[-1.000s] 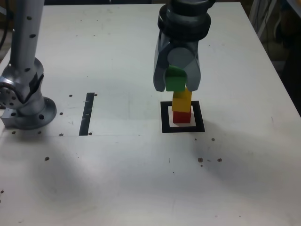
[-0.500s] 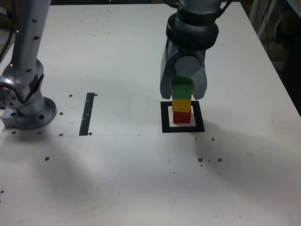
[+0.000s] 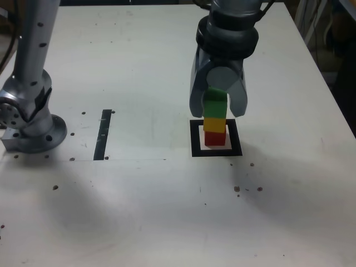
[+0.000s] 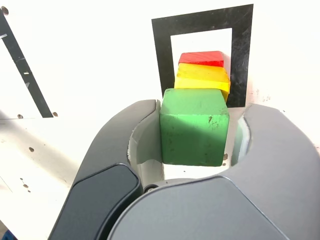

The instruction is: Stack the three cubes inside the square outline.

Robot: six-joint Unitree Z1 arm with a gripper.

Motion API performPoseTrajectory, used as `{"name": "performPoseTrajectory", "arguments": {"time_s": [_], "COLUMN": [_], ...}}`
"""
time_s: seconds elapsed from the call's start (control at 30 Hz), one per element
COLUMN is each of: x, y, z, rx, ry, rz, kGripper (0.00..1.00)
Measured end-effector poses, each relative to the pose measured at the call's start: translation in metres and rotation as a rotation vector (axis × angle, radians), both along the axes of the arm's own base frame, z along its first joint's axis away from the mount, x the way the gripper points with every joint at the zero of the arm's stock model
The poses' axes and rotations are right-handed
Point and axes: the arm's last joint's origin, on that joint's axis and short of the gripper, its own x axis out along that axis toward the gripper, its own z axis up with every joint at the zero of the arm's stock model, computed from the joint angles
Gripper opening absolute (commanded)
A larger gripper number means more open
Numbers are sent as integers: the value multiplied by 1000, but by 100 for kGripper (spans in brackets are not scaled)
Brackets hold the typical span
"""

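Observation:
The three cubes stand as one tower inside the square outline: the red cube at the bottom, the yellow cube on it, the green cube on top. My gripper hangs straight down over the tower with a finger on each side of the green cube. In the wrist view a pale gap shows between the cube and one finger, so the jaws are slightly open. The green cube rests on the yellow one.
A straight black tape strip lies to the exterior view's left of the tower. The arm's metal base stands at the far left. Small dark specks dot the white table.
The gripper carried the green cube rightward and down onto the yellow cube. Since half a second ago its jaws have eased apart around the cube.

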Motion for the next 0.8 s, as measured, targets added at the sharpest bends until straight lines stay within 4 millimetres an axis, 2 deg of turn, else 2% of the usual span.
{"name": "performPoseTrajectory", "arguments": {"time_s": [0.3, 0.37, 0.5, 0.8], "x": [-16, -25, -55, -137], "y": [0, 0, 3, 19], "z": [26, 38, 57, 51], "rx": [46, 43, 43, 34], "ry": [-70, -101, -130, -82], "rz": [-7, -19, -48, -63], "kGripper": [99, 99, 99, 99]}}
